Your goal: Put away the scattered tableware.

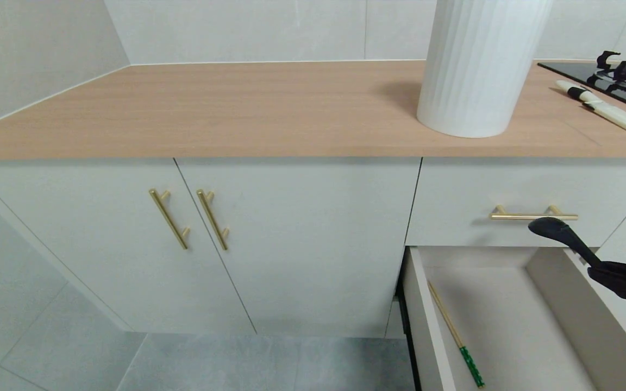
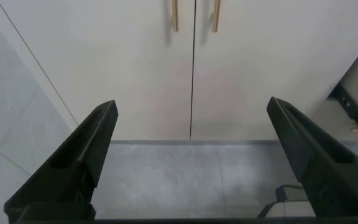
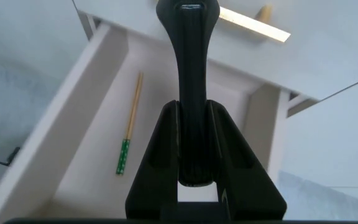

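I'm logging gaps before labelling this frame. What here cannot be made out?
- Black utensil: one end is covered by the right gripper's jaws in the right wrist view, so its type is unclear.
- White ribbed container: top cut off by the head view's upper edge.
- Open drawer: near end cut off by the head view's lower edge.
- Chopsticks: too thin to count.

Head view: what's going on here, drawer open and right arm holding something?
The right gripper is shut on a black utensil, holding it above the open drawer under the countertop. Green-tipped chopsticks lie inside the drawer near its left wall. The left gripper is open and holds nothing, facing the closed cabinet doors. A white utensil lies on the countertop beside a white ribbed container.
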Robot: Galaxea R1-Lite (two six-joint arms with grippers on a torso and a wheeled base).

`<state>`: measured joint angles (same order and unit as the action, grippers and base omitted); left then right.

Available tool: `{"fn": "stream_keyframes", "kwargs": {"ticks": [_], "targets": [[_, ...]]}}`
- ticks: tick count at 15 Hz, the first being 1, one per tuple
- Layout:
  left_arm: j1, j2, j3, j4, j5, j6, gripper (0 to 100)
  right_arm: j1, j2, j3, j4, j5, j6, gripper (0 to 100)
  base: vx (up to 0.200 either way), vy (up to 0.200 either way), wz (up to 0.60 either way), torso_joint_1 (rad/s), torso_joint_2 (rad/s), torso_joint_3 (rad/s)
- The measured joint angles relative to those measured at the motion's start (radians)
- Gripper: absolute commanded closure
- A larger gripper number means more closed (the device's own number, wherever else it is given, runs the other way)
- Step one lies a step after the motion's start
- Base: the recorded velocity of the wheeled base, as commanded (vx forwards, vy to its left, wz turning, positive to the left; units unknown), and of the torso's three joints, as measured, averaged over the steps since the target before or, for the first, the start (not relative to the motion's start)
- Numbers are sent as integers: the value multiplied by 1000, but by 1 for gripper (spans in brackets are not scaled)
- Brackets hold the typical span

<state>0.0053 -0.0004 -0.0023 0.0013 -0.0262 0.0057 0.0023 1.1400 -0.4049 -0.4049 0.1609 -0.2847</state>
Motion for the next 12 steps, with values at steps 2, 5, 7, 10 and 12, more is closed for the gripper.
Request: {"fn": "stream_keyframes", "kwargs": {"ticks": [2, 5, 7, 10, 12], "targets": [[0, 0, 1, 0, 0, 0, 0, 0, 6, 3, 2, 0, -1, 100, 0, 0, 0, -129, 339, 193], [0, 0, 0, 0, 0, 0, 0, 0, 22, 6, 1, 0, -2, 100, 0, 0, 0, -33, 97, 38], [0, 0, 0, 0, 0, 0, 0, 0, 29, 9, 0, 0, -2, 100, 0, 0, 0, 0, 0, 0], [0, 0, 0, 0, 0, 0, 0, 10, 55, 23, 0, 0, -19, 100, 0, 0, 0, 0, 0, 0], [0, 0, 0, 0, 0, 0, 0, 14, 89, 37, -1, -5, -27, 100, 0, 0, 0, 0, 0, 0]]}}
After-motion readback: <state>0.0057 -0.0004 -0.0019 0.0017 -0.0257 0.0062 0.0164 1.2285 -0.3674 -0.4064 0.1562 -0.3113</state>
